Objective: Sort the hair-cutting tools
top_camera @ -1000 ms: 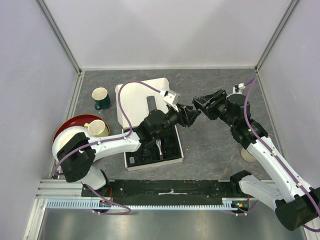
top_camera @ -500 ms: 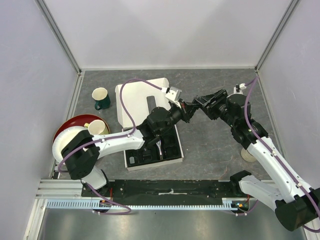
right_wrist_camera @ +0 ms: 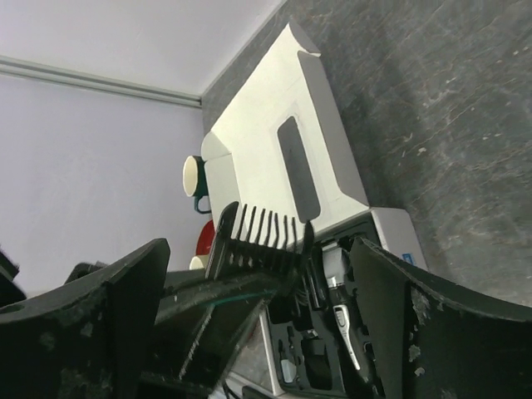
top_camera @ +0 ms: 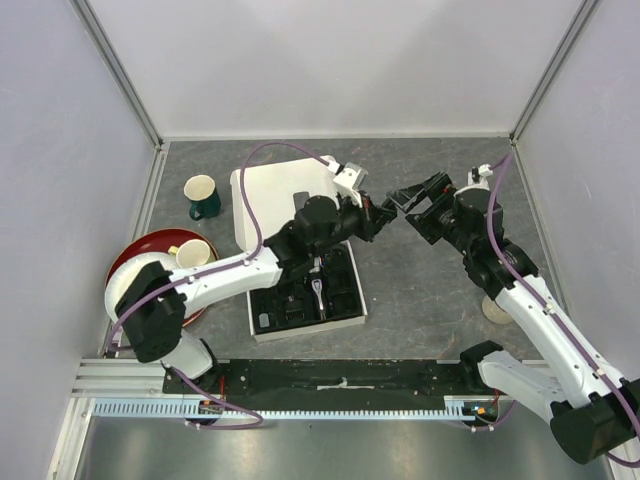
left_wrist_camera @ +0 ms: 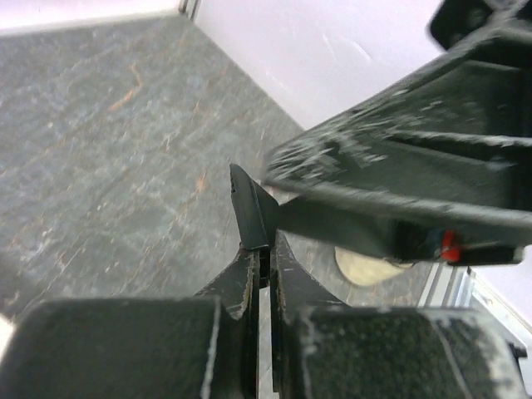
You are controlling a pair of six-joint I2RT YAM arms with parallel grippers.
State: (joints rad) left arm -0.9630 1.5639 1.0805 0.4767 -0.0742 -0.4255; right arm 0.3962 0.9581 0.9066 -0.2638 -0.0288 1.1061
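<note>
One black comb guard (right_wrist_camera: 262, 241) is held clamped in the closed left gripper (left_wrist_camera: 259, 256), flanked by the wide-spread fingers (right_wrist_camera: 108, 316) of the right gripper (top_camera: 402, 203); two mugs (top_camera: 203, 196) (top_camera: 195, 256) are recorded.

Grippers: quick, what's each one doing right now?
Left gripper: closed on a black comb guard.
Right gripper: open, holding nothing, straddling that guard.

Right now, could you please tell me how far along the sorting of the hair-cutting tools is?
Not done yet: the clipper and other black pieces lie in the box's black tray. In hand: the left gripper is shut on a comb guard in mid-air, with the right gripper open around it. Left: that guard must be set down; I cannot tell what else remains.
</note>
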